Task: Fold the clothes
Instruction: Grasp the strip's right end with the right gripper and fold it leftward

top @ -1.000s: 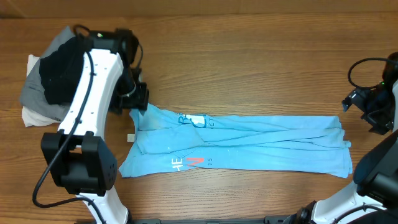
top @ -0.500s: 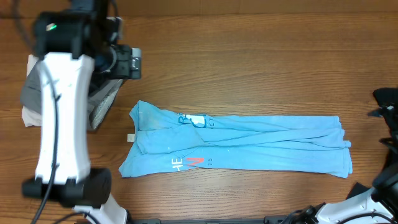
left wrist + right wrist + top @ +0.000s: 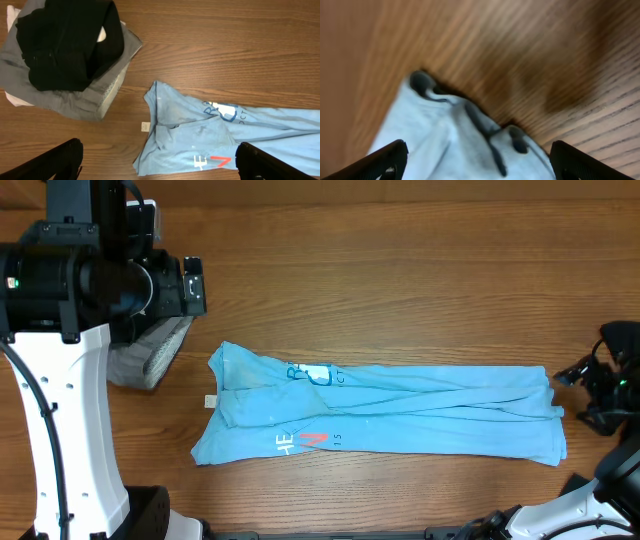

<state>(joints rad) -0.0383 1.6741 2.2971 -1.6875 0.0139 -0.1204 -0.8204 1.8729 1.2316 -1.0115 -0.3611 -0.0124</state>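
Wooden tabletop point(image 3: 420, 270) with a sky-blue T-shirt point(image 3: 420, 415) lying across the near middle as a long strip. Right hand point(image 3: 480, 160) hovers over its right end, spread wide, holding nothing. Left hand point(image 3: 160, 165) is wide and empty too, high up near the black, grey and white pile point(image 3: 65, 55) at far left.

A: T-shirt, state?
B: Sky-blue T-shirt point(image 3: 400, 415), folded lengthwise into a long band. It lies flat and creased, running left to right mid-scene. Red and white lettering point(image 3: 305, 442) faces up near its near-left corner.
A: Other clothes?
B: One heap point(image 3: 65, 55) far left, apart from the shirt. Black garment point(image 3: 70, 40) crumpled on top, grey one point(image 3: 75, 97) beneath, white one point(image 3: 12, 97) peeking out underneath.
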